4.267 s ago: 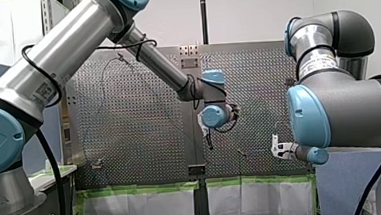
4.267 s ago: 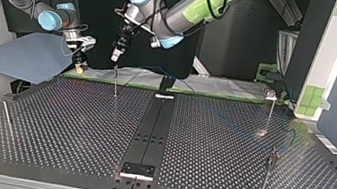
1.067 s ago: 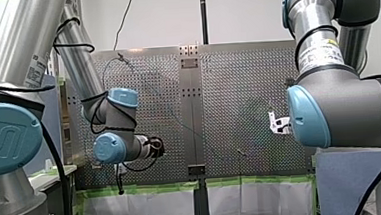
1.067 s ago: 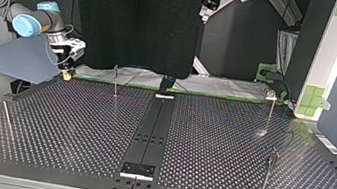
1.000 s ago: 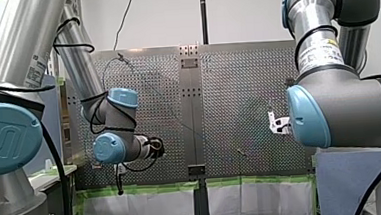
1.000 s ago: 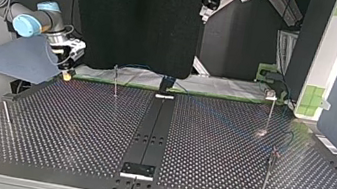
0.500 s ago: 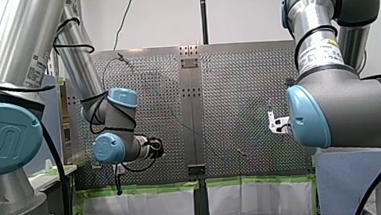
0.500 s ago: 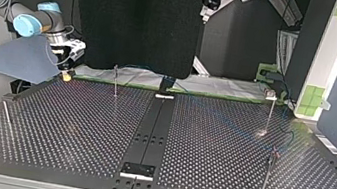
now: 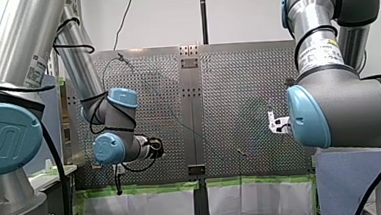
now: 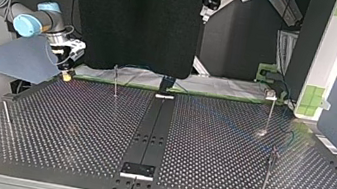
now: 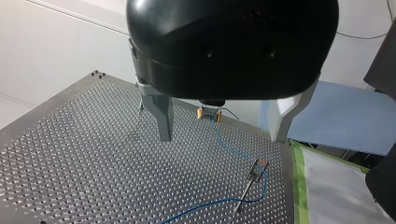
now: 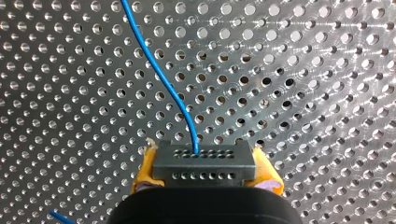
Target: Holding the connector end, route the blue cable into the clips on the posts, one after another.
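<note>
Right gripper (image 12: 205, 173) clamps the connector (image 12: 204, 161).
Left gripper (image 11: 222, 138) gapes wide; blue cable (image 11: 229, 148) runs through one post (image 11: 245, 191)'s clip (image 11: 258, 165).

"UR" logo on the blue cap (image 9: 1, 143) of my left arm (image 9: 24, 47)

Connector (image 12: 204, 164) in my right gripper (image 10: 66, 75), top view's far left; cable (image 12: 154, 65) runs right to the neighbouring post (image 11: 246, 189).

Left end effector (image 10: 207, 10): withdrawn from beside right end effector (image 10: 66, 76), raised to the top view's upper edge. The latter: raised a little along the board.
</note>
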